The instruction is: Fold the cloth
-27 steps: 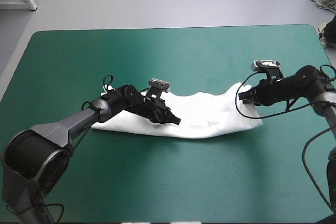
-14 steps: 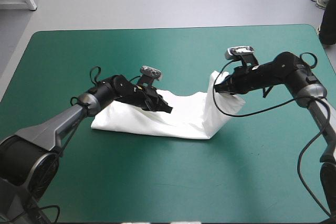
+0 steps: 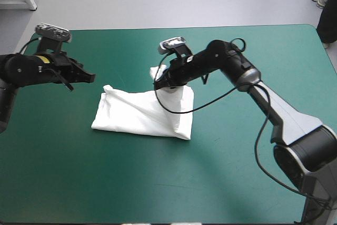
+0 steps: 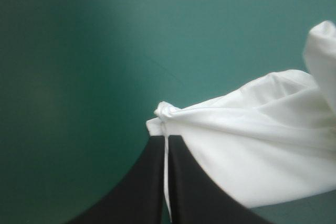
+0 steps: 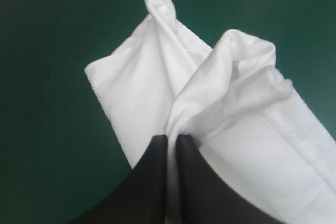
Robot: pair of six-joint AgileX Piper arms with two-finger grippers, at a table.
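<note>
T-shirt [image 3: 139,113]: white, a folded bundle lying flat on the teal-green tabletop [image 3: 221,172], about its middle; long axis runs left to right; the bundle's right end is turned up and doubled back over the rest.

Right end effector [image 3: 159,84]: above the T-shirt's far right part, arm reaching in over the tabletop from the right; black fingers all but pressed together, pinching a gathered fold of the T-shirt; in the right wrist view the cloth [image 5: 142,93] bunches into creases right at the fingertips [image 5: 171,136] and fans out ahead of them, a stitched hem showing to one side.

Left end effector [image 3: 90,77]: off the T-shirt's far left corner, apart from it, with bare teal-green cover between the two in the high view; fingers pressed together into one pointed arch [image 4: 167,139], only a hairline slit between them; holds nothing; in the left wrist view the T-shirt's knotted-looking corner [image 4: 164,112] sits just ahead of the fingertips, the rest of the cloth spreading away to one side.
</note>
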